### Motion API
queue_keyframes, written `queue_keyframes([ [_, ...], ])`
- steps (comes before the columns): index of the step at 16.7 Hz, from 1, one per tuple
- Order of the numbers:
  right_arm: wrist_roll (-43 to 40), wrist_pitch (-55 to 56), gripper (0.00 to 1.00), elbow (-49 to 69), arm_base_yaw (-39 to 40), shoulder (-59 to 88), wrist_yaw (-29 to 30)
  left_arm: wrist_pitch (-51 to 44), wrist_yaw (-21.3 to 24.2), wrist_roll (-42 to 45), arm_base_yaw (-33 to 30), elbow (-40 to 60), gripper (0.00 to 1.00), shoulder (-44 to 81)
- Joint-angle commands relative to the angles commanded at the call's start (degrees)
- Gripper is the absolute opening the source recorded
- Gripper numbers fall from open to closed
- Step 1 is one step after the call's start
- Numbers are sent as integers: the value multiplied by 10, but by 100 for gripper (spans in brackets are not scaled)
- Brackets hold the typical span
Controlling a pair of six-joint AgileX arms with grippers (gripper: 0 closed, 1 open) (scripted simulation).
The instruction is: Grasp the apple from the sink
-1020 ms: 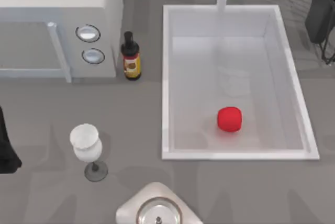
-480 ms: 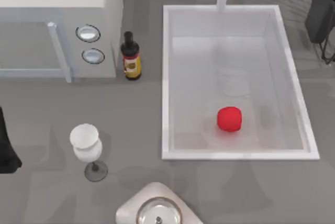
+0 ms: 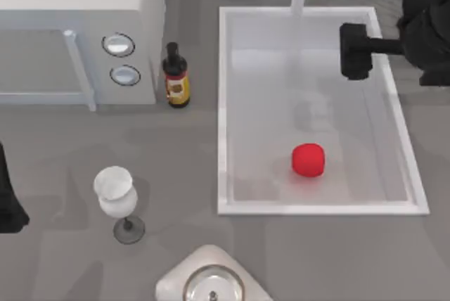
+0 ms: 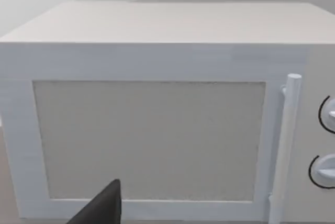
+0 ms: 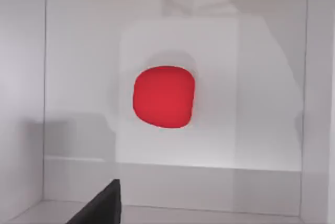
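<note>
White straight walls bound the large rectangular sink point(image 3: 225, 104), which fills the right half of the top view; its floor lies bare on every side of the small bright-red, matte, slightly blocky apple point(image 3: 309, 159), which rests in the lower middle of the basin, apart from all four walls. In the right wrist view the apple point(image 5: 164, 97) sits near the centre of the frame, rounded at its corners, with a soft shadow around it. The black right gripper point(image 3: 354, 50) hangs over the sink's upper right corner, well apart from the apple; its arm is cut off at the frame's right edge, and whether its claw is spread or pressed together I cannot tell. The left arm is parked at the lower left edge, mostly out of frame, facing a white box-shaped appliance point(image 4: 157, 114) with a pale bar handle.
</note>
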Motion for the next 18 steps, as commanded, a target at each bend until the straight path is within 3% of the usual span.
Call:
queue_keyframes([
  [8, 61, -151, 100, 246, 58, 299, 1, 0, 0, 0, 0, 0, 100, 0],
  [18, 67, -159, 100, 268, 62, 339, 0, 0, 0, 0, 0, 0, 100, 0],
])
